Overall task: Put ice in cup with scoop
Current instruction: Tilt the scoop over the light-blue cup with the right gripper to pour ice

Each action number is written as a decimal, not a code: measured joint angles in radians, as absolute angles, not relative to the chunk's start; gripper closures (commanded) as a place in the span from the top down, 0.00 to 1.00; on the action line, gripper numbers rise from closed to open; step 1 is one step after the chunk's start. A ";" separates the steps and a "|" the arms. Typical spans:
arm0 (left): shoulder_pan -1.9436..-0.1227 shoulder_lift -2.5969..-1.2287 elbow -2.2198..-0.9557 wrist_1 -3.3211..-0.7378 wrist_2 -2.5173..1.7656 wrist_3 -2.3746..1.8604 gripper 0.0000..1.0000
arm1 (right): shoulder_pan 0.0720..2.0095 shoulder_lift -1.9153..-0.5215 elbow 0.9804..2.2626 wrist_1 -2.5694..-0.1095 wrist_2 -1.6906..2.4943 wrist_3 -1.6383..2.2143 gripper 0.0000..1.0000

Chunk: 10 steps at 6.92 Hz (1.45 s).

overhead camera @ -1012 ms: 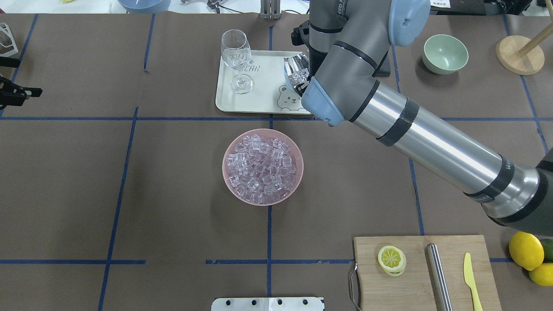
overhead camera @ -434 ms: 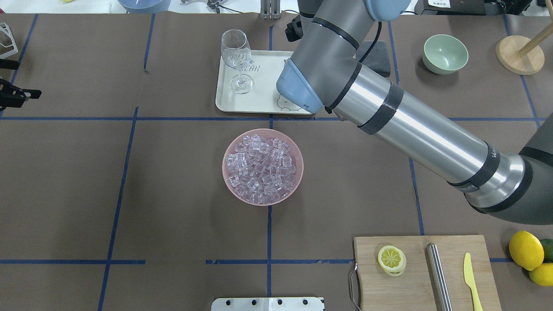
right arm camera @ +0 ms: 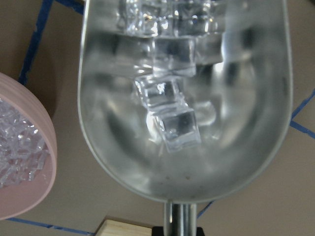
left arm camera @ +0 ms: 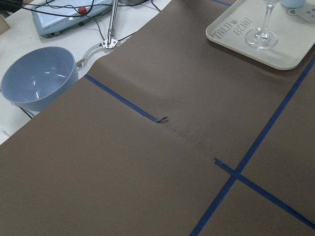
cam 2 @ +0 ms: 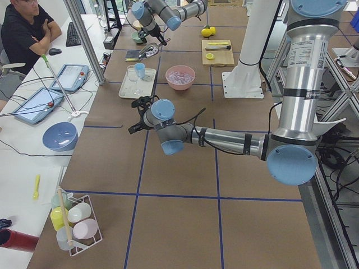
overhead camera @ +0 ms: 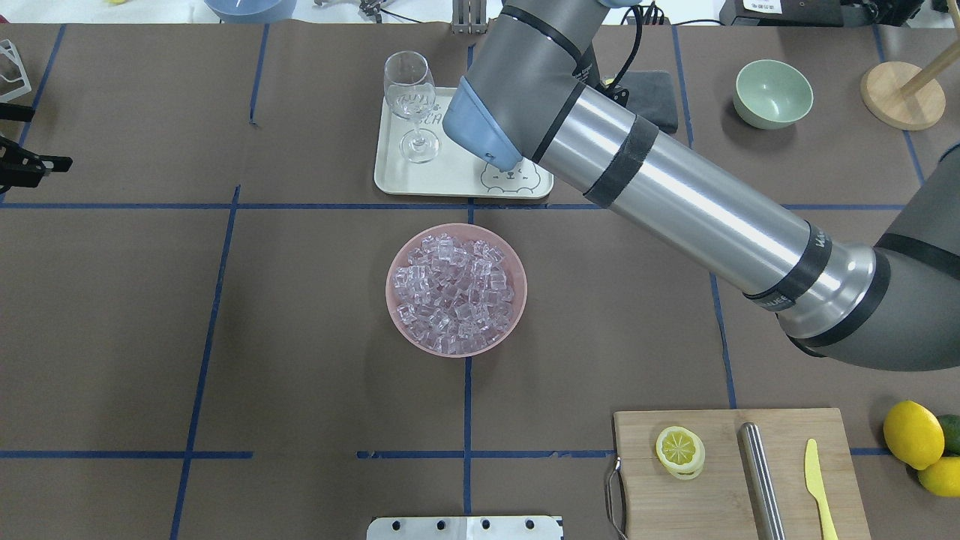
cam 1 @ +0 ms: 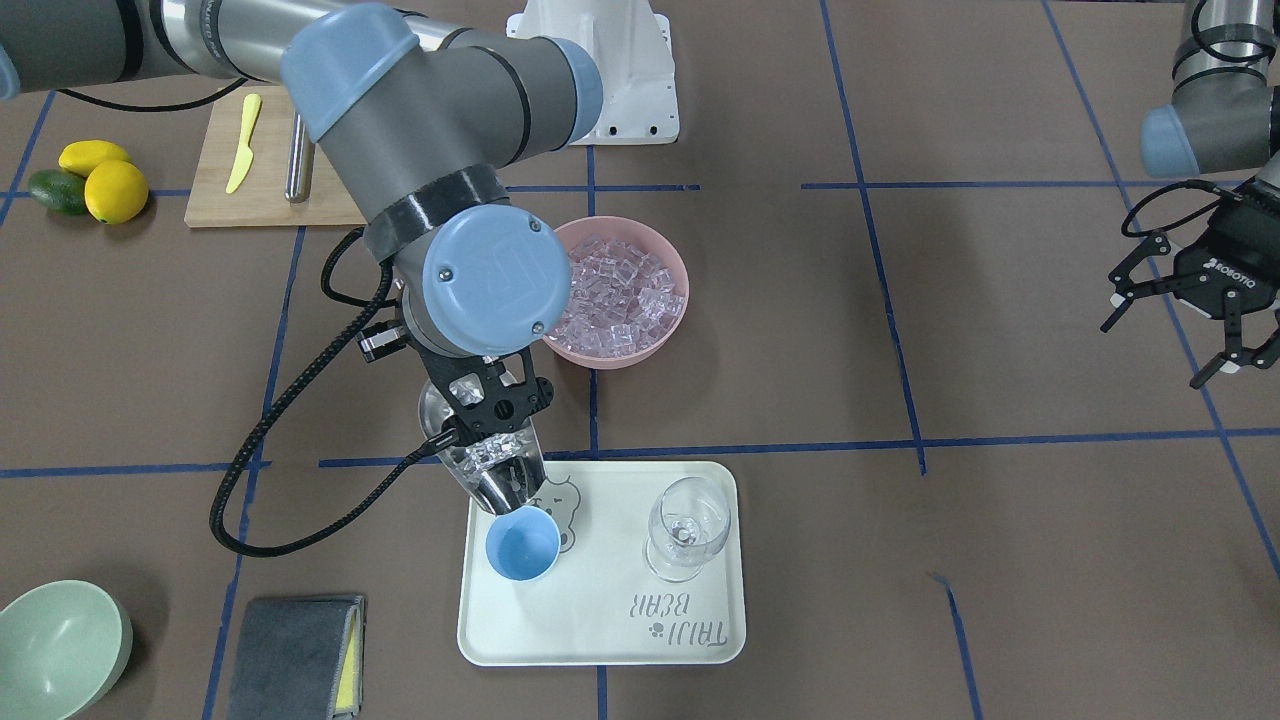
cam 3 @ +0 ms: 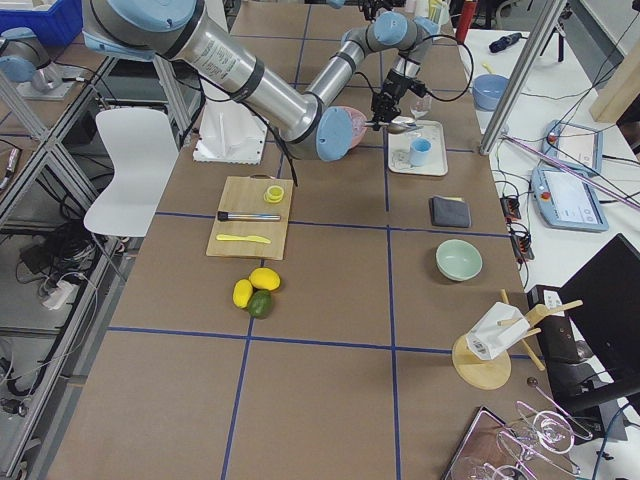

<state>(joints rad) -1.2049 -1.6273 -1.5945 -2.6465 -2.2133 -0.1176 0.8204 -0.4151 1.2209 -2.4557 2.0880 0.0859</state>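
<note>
Swung farther across tray (cam 1: 600,630), right arm (overhead camera: 675,195) — right gripper (cam 1: 490,405) clamps scoop (cam 1: 490,470), lip with ice (right arm camera: 179,130) over cup (cam 1: 522,545) rim beyond jaws; left gripper (cam 1: 1152,350) splayed, well apart.

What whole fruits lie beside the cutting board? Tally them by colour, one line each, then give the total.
Yellow lemons: 2
Green fruit: 1
Total: 3
</note>
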 measured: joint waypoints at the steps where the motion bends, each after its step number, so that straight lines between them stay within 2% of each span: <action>1: -1.205 -1.627 -1.596 -2.647 -2.213 -0.118 1.00 | 0.822 -0.410 1.210 -2.492 2.060 0.048 0.00; 10: -1.206 -1.626 -1.599 -2.648 -2.214 -0.118 1.00 | 0.821 -0.352 1.149 -2.588 1.882 -0.074 0.00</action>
<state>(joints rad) -1.2057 -1.6260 -1.5986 -2.6477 -2.2135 -0.1181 0.8213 -0.3520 1.1490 -2.5881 1.8823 -0.0735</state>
